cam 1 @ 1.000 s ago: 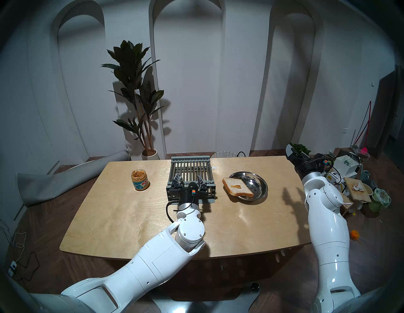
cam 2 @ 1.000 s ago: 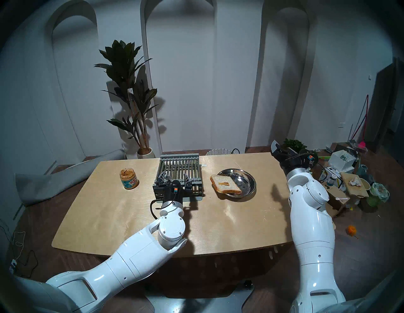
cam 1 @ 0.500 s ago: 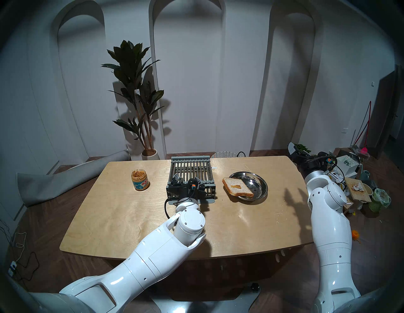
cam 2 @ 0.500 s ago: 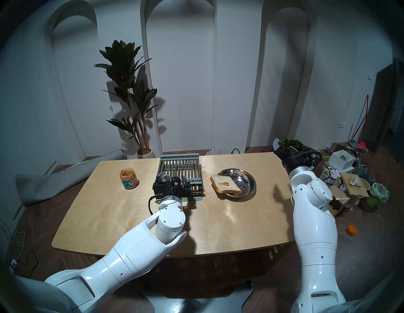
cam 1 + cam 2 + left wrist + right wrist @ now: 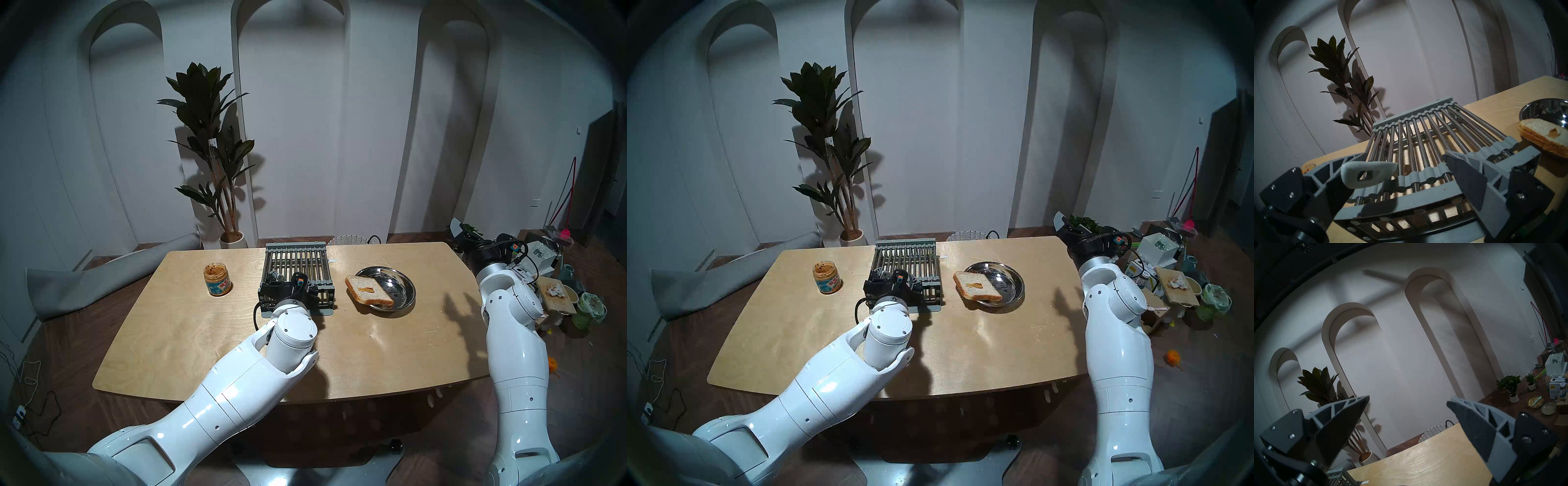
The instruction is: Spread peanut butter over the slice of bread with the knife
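The knife's pale blue handle (image 5: 1369, 174) points end-on at the left wrist camera from the near end of the grey slatted rack (image 5: 1423, 135); its blade is hidden among the bars. My left gripper (image 5: 1405, 154) is open over that end, and the handle lies just inside its left finger. The slice of bread (image 5: 368, 288) leans on the rim of a steel plate (image 5: 405, 285) and carries a small dab of peanut butter (image 5: 367, 289). The open peanut butter jar (image 5: 217, 278) stands at the table's left. My right gripper (image 5: 1407, 400) is open and empty, raised by the far right corner.
The rack (image 5: 295, 261) sits mid-table between the jar and the plate. A wicker basket (image 5: 347, 240) and a potted plant (image 5: 217, 152) stand behind the table. Boxes and clutter (image 5: 549, 278) crowd the floor beside my right arm. A grey rolled mat (image 5: 101, 278) lies to the left.
My left wrist has tipped forward and down, bringing its gripper lower onto the rack's near end. My right arm has hardly moved. Both grippers stayed open.
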Tool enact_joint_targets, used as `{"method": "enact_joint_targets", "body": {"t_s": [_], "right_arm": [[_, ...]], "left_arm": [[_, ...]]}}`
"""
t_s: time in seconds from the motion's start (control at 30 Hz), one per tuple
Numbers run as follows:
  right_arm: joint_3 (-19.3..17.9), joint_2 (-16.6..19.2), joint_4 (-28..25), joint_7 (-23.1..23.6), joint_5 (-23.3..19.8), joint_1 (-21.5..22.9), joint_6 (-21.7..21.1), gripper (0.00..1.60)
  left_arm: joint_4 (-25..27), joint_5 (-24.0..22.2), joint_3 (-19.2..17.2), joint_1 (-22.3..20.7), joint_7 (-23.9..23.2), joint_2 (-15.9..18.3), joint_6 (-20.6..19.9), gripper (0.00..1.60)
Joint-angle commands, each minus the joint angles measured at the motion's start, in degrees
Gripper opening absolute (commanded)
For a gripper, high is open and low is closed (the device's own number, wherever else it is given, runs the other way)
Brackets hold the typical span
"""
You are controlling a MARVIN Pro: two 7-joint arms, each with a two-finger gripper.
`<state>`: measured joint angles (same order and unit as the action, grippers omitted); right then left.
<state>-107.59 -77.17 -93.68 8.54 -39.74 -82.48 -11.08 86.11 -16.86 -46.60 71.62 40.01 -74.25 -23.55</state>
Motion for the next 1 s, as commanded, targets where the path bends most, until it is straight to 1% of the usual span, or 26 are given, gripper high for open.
{"method": "enact_joint_targets", "body": {"t_s": [0.0,0.03,0.17,0.3,0.4,0.5,0.57,0.7,0.97], "right_arm": [[-0.17,0.03,-1.45,0.44,-0.45,0.49,0.19,1.60],[-0.17,-0.01,-1.41,0.49,-0.58,0.52,0.11,1.60],[-0.14,-0.05,-1.29,0.64,-0.85,0.60,0.05,1.60],[-0.14,-0.06,-1.17,0.91,-1.37,0.78,-0.03,1.60],[-0.19,-0.01,-1.17,0.94,-1.52,0.82,-0.08,1.60],[-0.42,0.06,-1.20,1.06,-1.92,0.85,-0.22,1.60],[-0.58,0.11,-1.22,1.15,-2.17,0.83,-0.33,1.60],[-0.75,0.26,-1.15,1.40,-2.46,0.81,-0.42,1.60],[-0.86,0.40,-0.79,1.69,-3.08,0.99,-0.73,1.60]], "left_arm": [[-0.56,-1.31,0.66,0.27,-1.20,-0.22,-4.09,1.60],[-0.50,-1.03,1.01,0.21,-1.06,-0.06,-5.02,1.60],[-0.47,-1.07,1.30,0.28,-0.85,0.14,-6.29,1.60],[-1.27,-0.26,1.96,-0.09,-0.13,0.57,-8.82,1.60],[-1.58,-0.20,2.01,-0.11,0.07,0.71,-9.39,1.60],[-1.91,-0.66,2.01,-0.04,-0.50,1.12,-10.08,1.60],[-2.26,-1.75,1.55,0.07,-1.31,1.04,-10.25,1.60],[-3.81,-2.13,2.01,-0.09,-2.09,0.93,-11.17,1.60],[-5.46,-1.37,3.03,0.27,-1.68,1.74,-12.05,1.60]]}}
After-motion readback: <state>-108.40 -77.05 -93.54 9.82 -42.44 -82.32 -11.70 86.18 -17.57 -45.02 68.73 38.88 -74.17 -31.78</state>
